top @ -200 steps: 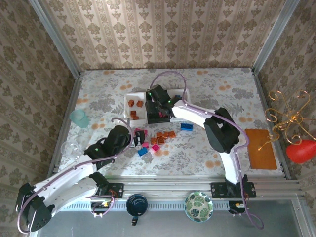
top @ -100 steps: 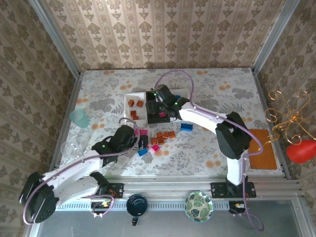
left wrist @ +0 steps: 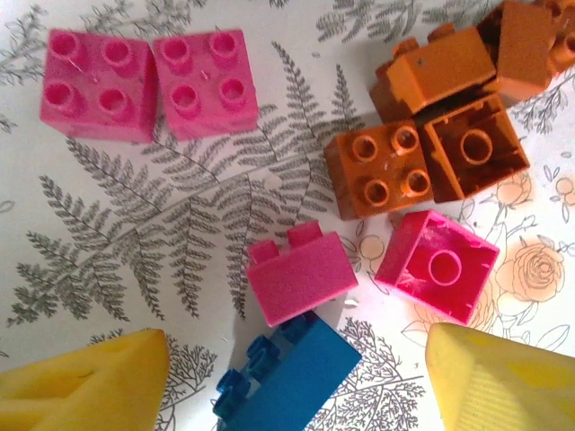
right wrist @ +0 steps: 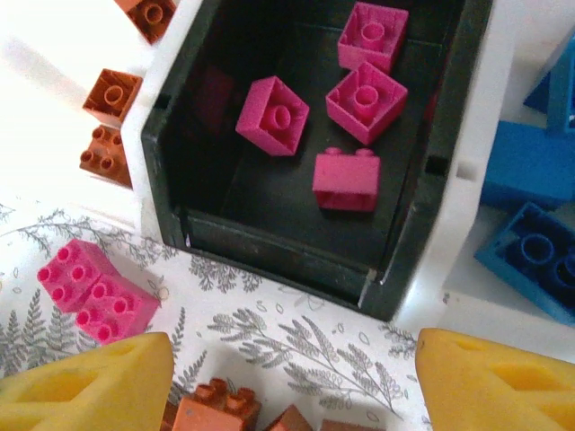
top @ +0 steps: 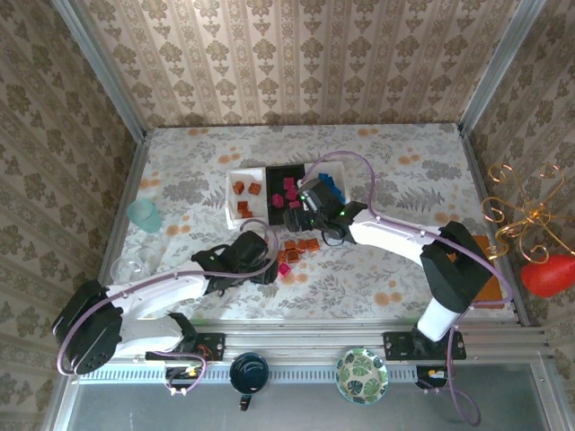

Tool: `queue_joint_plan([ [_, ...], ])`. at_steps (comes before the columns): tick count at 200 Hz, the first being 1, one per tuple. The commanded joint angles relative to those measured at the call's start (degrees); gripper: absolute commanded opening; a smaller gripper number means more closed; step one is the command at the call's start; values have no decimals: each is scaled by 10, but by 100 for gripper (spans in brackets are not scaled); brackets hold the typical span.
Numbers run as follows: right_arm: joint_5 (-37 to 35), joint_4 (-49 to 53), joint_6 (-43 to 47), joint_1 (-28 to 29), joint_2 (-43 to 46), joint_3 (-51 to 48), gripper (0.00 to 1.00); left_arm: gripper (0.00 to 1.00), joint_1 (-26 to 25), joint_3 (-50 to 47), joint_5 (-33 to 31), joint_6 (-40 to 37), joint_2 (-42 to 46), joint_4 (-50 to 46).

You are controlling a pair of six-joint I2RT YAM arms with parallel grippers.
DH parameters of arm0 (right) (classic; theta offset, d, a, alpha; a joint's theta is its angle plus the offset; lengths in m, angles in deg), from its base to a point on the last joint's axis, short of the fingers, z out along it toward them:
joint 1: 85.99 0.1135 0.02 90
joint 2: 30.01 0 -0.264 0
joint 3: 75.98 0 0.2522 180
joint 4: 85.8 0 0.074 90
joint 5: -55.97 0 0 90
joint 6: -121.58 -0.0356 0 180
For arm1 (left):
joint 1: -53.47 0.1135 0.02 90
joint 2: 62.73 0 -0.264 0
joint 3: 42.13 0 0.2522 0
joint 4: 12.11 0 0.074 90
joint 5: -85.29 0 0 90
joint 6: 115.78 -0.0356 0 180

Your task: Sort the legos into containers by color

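Fingers (left wrist: 85,382) of the left gripper (left wrist: 296,355) stand wide either side of a loose blue brick (left wrist: 287,382) at bottom frame, pink and orange legos (left wrist: 377,175) above it unsorted, while the right gripper (right wrist: 292,359), spread and empty, faces partly filled containers (right wrist: 269,256) above.

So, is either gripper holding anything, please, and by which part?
Nothing is held. The left gripper straddles a blue brick without touching it; the right gripper is open and empty.

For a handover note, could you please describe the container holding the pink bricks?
On the floral table, three shallow trays sit in a row. It is the middle tray, the only black one, between the orange-brick white tray and the blue-brick white tray.
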Motion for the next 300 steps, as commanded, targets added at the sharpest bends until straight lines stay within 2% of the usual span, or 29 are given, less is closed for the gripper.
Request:
queue_joint_plan([
  [1, -16, -16, -9, 0, 27, -10, 73, 76, -9, -12, -8, 13, -20, -20],
  [38, -18, -15, -11, -1, 41, -17, 73, 73, -14, -22, -22, -9, -52, 37],
  [53, -19, -13, -11, -2, 51, -22, 73, 68, -14, -17, -26, -16, -71, 42],
  [80, -26, -11, -11, -5, 65, -34, 73, 51, -19, -16, -18, -15, -82, 39],
  [176, -36, -14, -16, -27, 94, -68, 73, 24, -58, -13, -27, 17, -10, -20],
  [196, -37, -12, -17, -30, 110, -78, 73, 23, -58, 12, -29, 6, -2, -26],
  [209, -39, -11, -19, -32, 121, -87, 73, 27, -58, 33, -28, -3, -8, -35],
  [255, -70, -6, -34, -43, 188, -131, 73, 23, -54, 104, -24, -46, -32, -31],
  [300, -100, -4, -59, -52, 260, -193, 74, 21, 2, 234, 25, -107, -142, 76],
])
